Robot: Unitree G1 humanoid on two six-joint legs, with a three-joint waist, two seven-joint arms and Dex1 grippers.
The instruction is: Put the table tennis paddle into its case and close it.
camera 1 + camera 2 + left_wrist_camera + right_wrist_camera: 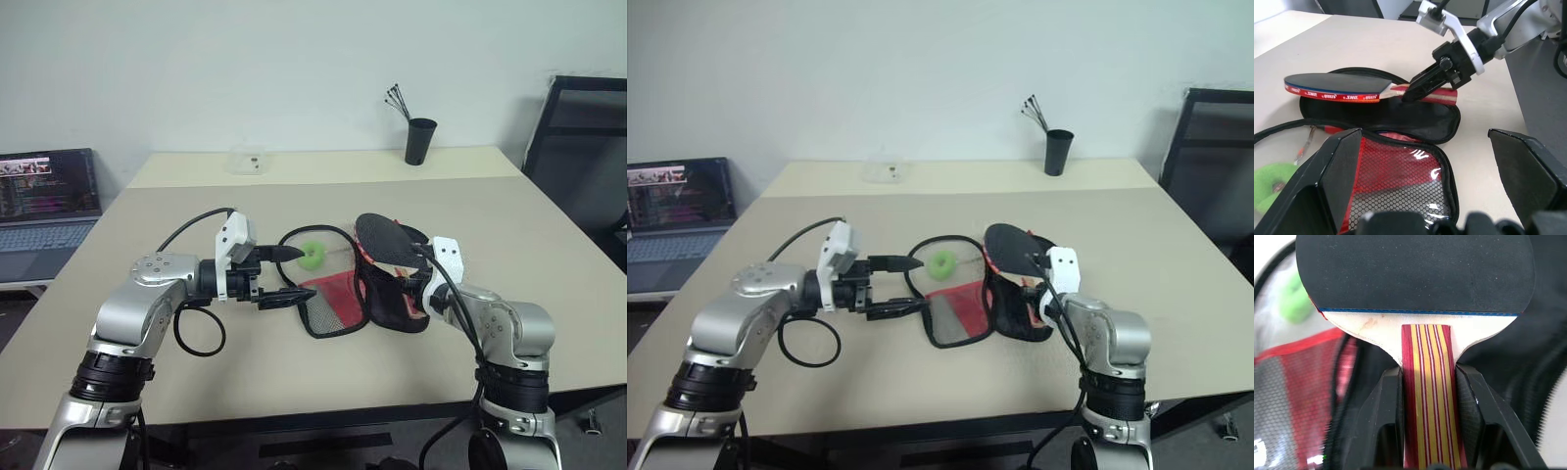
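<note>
Right end effector (1426,382) grips paddle (1337,87) over open case (1415,117) — left end effector (284,275) open.

My right hand (1426,382) covers the lower handle of the table tennis paddle (1415,279). The case (1400,117) lies partly beneath the paddle, and the laptop (44,211) is cut off by the picture's edge.

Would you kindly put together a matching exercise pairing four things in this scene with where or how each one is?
Things:
1. table tennis paddle
2. case
3. left gripper
4. black cup

States:
A. lying unzipped on the table
B. open, by the case's mesh flap
C. at the table's far edge
D. clamped by its handle in the right gripper

Pairs: 1-D, 2-A, 3-B, 4-C
</note>
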